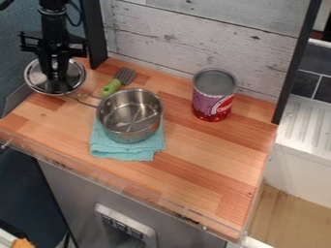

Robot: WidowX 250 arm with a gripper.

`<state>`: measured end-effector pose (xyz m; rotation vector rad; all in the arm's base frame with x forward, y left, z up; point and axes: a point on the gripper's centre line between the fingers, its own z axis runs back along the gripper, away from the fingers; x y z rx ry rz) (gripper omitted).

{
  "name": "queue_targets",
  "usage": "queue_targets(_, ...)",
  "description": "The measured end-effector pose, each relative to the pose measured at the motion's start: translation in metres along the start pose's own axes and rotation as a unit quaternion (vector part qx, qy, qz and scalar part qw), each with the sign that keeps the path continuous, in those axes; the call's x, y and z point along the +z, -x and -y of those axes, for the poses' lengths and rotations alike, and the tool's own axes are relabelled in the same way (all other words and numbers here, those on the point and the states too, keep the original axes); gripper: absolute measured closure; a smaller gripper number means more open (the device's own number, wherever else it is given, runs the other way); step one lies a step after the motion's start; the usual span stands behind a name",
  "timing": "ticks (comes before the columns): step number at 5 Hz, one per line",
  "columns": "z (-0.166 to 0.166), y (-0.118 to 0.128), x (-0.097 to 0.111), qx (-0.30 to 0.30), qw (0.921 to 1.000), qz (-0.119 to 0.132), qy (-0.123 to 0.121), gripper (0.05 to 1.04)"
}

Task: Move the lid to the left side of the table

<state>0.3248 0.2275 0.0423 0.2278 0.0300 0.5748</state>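
A small play-kitchen setup with a robot arm (53, 22) at its upper-left side.
The wood-patterned tabletop (213, 167) carries cookware and kitchen goods: a metal pot (129, 118), a round lid (75, 77), a green-handled spatula (112, 87), a folded turquoise cloth (126, 151) and a red-and-purple can (212, 99). Behind it stands a whitewashed plank panel (194, 29); below, a grey appliance-like front (67, 181) bears a row of controls (121, 226). At the right are a ribbed white surface like a draining board (310, 121) and dark wall tiles (306, 83) with pale joints.
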Motion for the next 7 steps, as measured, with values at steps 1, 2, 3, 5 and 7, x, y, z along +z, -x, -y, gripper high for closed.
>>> queue_targets(1,0.012,0.005,-0.011,-0.013,0.9997,-0.02,0.01,0.804)
queue_targets(2,0.024,0.004,-0.01,-0.034,0.9991,-0.017,0.017,0.804)
queue_targets(3,0.028,0.008,-0.013,-0.038,0.9989,-0.021,0.02,0.745)
queue_targets(5,0.027,0.013,-0.019,-0.028,0.9994,-0.017,0.014,0.155)
queue_targets(7,0.021,0.012,0.03,-0.073,0.9951,0.059,0.033,0.075)
